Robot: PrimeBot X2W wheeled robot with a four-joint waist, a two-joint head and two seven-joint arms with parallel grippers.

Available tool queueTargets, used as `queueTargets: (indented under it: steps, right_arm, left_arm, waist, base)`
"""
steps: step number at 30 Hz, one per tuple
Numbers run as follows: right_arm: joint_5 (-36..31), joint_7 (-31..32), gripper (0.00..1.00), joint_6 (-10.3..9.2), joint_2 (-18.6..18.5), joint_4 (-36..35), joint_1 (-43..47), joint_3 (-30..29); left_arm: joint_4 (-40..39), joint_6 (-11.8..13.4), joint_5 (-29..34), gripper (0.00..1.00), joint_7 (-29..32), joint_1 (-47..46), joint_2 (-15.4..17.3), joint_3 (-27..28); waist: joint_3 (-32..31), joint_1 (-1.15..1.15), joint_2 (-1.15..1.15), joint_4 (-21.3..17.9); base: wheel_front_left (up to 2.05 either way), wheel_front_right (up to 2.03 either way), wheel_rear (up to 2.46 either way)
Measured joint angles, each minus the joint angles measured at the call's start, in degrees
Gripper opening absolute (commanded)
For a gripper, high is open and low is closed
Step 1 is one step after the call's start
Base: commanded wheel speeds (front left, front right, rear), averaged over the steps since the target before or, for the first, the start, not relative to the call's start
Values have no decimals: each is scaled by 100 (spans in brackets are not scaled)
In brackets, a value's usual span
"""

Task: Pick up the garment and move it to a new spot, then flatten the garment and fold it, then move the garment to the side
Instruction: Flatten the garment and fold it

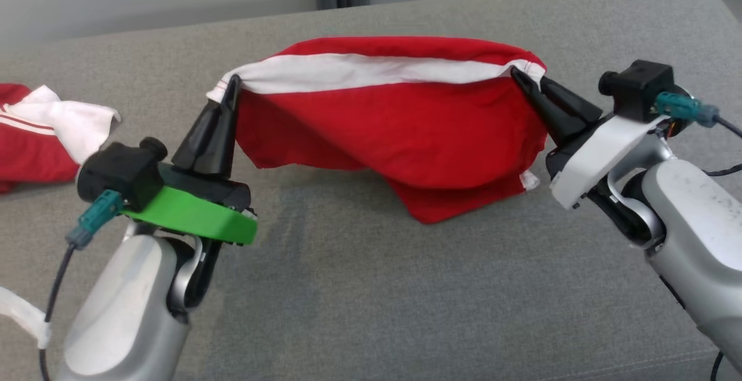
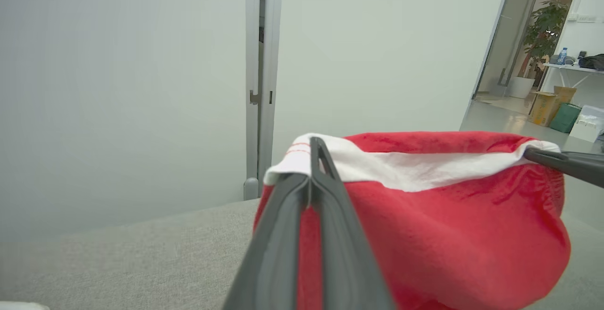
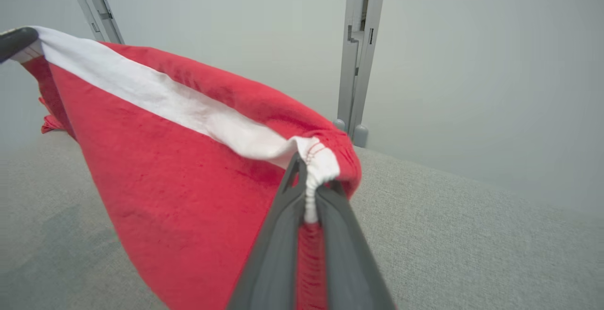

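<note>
Our left gripper (image 1: 232, 82) and right gripper (image 1: 517, 76) are each clamped on one end of the white band (image 1: 359, 73) of the red garment (image 1: 406, 131). Held taut between them, the cloth hangs open, its lower edge reaching the grey cushion (image 1: 371, 288) below, seemingly ready for laying flat.

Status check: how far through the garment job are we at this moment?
Done: pickup. The left gripper and right gripper are each shut on an end of the white band of the red garment, which hangs between them above the grey cushion. In hand: holding it aloft for the move to a new spot. Left: flattening, folding and moving it aside, since it hangs bunched and unfolded.
</note>
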Motion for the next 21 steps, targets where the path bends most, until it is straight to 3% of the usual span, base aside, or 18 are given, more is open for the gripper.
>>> queueTargets:
  steps: [5, 7, 9, 15, 21]
  right_arm:
    - [80, 214, 0, 0, -201, -837, 151, -472]
    - [45, 493, 0, 0, -242, -1723, 333, -1032]
    - [-13, 645, 0, 0, -241, -2071, 417, -1276]
    - [-238, 1092, 0, 0, -42, -2749, 736, -1592]
    - [-554, 1295, 0, 0, 171, -2741, 830, -1470]
  left_arm:
    - [-923, 2, -174, 0, 422, -16, 426, 176]
    - [-1749, 82, -227, 0, 850, -125, 777, 369]
    - [-2057, 134, -244, 0, 1003, -191, 901, 463]
    - [-2494, 260, -308, 0, 1276, -348, 1043, 610]
    - [-2297, 280, -352, 0, 1318, -442, 973, 525]
  waist:
    - [-348, 0, 0, 17]
    - [-653, 0, 0, 18]
    - [-760, 0, 0, 15]
    - [-840, 0, 0, 12]
    - [-550, 0, 0, 31]
  base:
    - [0, 0, 0]
    - [0, 0, 0]
    - [0, 0, 0]
    - [0, 0, 0]
    - [0, 0, 0]
